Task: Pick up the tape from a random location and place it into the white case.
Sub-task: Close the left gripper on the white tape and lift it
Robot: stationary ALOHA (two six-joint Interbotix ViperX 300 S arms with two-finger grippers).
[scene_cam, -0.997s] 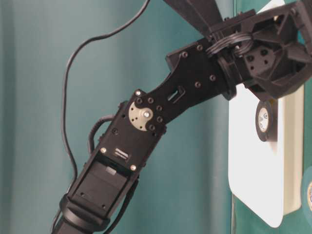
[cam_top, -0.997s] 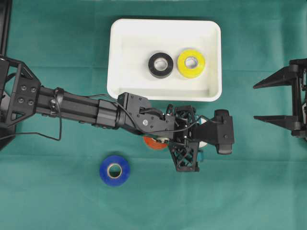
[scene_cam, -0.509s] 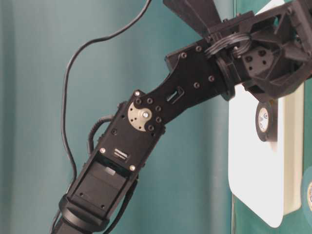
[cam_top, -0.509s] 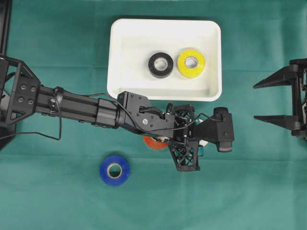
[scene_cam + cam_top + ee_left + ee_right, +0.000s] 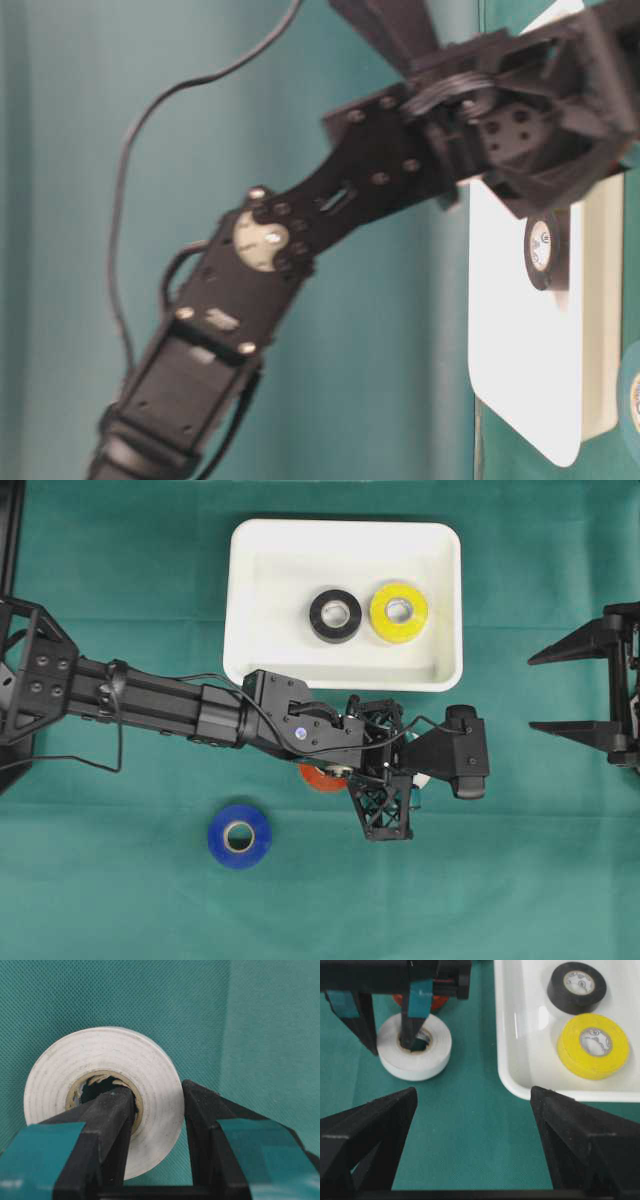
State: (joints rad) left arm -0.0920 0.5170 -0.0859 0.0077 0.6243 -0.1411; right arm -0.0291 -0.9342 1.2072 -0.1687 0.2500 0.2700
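**White roll pinched at the wall, just below the tray**

The left gripper (image 5: pixel 157 1125) is clamped on the white tape roll (image 5: pixel 100 1090): one finger (image 5: pixel 110 1135) sits inside the core, the other outside the rim, with the roll's wall between them. In the right wrist view the roll (image 5: pixel 415 1047) lies flat on the green cloth (image 5: pixel 465 1125), left of the white case (image 5: pixel 507 1025), with a strip of bare cloth between the two.

From above, the case (image 5: pixel 250 600) sits at upper centre, holding a black roll (image 5: pixel 335 615) and a yellow roll (image 5: pixel 399 612) side by side, apart from its walls. Its left half is bare floor. The left arm runs in from the left edge just under the case's lower rim. A blue roll (image 5: pixel 239 835) lies alone at lower left with open cloth all round.

The arm hides most of the white roll and all but a sliver of an orange roll (image 5: pixel 318 778). The right gripper (image 5: pixel 570 692), at the right edge, stands with its fingers wide apart and nothing between them. The table-level view is blurred and shows mostly arm.
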